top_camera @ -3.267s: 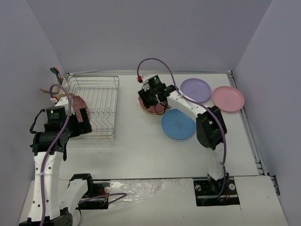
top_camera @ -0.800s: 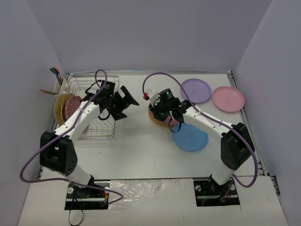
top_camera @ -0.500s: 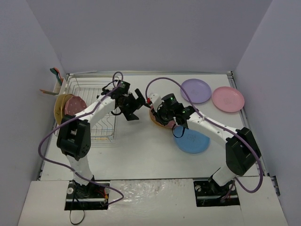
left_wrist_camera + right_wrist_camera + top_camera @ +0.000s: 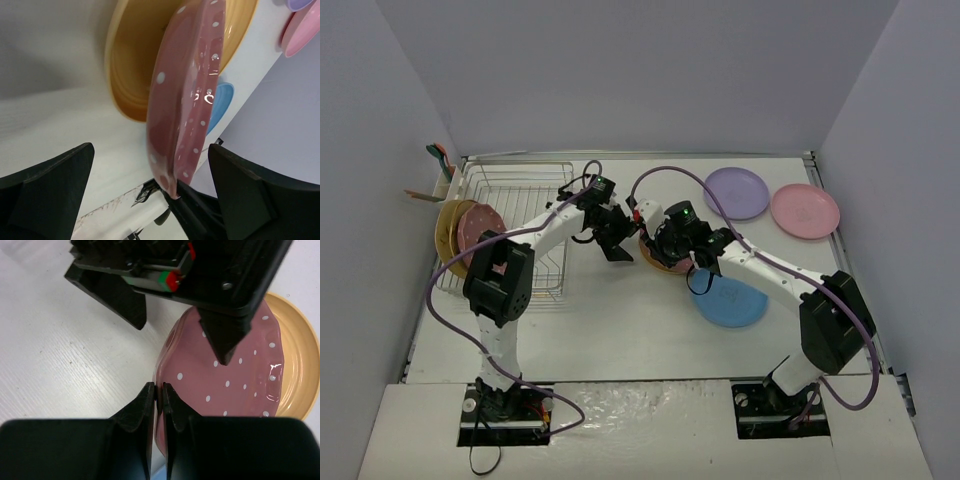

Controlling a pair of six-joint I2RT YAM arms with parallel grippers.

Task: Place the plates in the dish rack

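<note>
My right gripper point(image 4: 663, 252) is shut on the rim of a dark pink speckled plate point(image 4: 240, 385) and tilts it up off a tan plate point(image 4: 300, 350). Its fingers point(image 4: 147, 400) pinch the rim. My left gripper point(image 4: 618, 236) is open right beside that plate. In the left wrist view the speckled plate point(image 4: 185, 100) stands on edge between its wide-open fingers point(image 4: 55, 175), tan plate point(image 4: 135, 65) behind. The dish rack point(image 4: 520, 215) holds a tan plate point(image 4: 448, 235) and a pink plate point(image 4: 478, 225) at its left end.
A blue plate point(image 4: 732, 300) lies just right of the right gripper. A lilac plate point(image 4: 737, 191) and a light pink plate point(image 4: 805, 209) lie at the back right. A white utensil caddy point(image 4: 445, 180) hangs at the rack's far left corner. Walls enclose three sides.
My left arm has left two plates at the rack's left end and swung right to the speckled plate, jaws open. My right gripper has closed on that plate and shifted slightly towards the front.
</note>
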